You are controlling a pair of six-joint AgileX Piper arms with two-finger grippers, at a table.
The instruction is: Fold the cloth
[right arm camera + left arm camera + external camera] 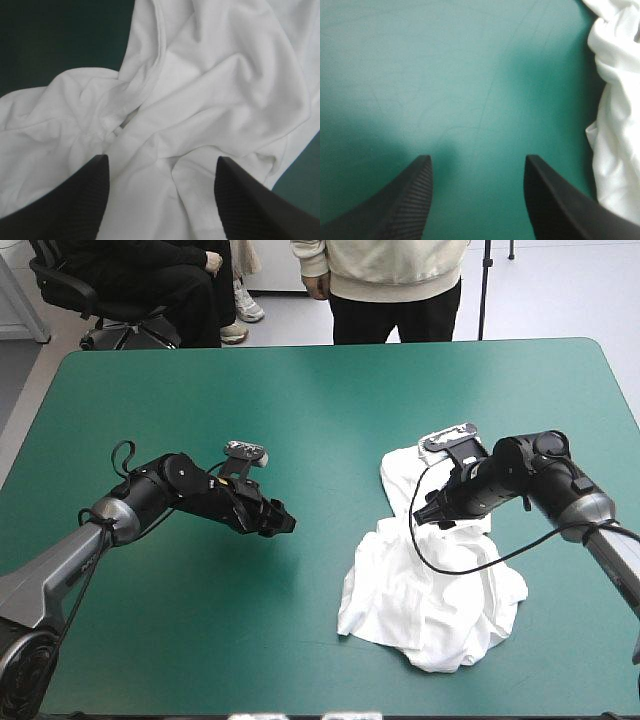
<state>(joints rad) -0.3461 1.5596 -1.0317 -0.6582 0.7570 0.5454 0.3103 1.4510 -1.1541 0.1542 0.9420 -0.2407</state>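
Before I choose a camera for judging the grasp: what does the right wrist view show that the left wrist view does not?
Only the right wrist view: the right gripper, open, with the crumpled T-shirt lying in folds between and ahead of its fingers. Only the left wrist view: the left gripper, open over bare teal-green cover, the T-shirt merely beside it. Both: white T-shirt, some cover, open fingers holding nothing.

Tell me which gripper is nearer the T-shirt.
Right. The right gripper hangs directly over the crumpled T-shirt, jaws open. The left gripper is over bare teal-green cover, jaws open, the shirt off to its side.
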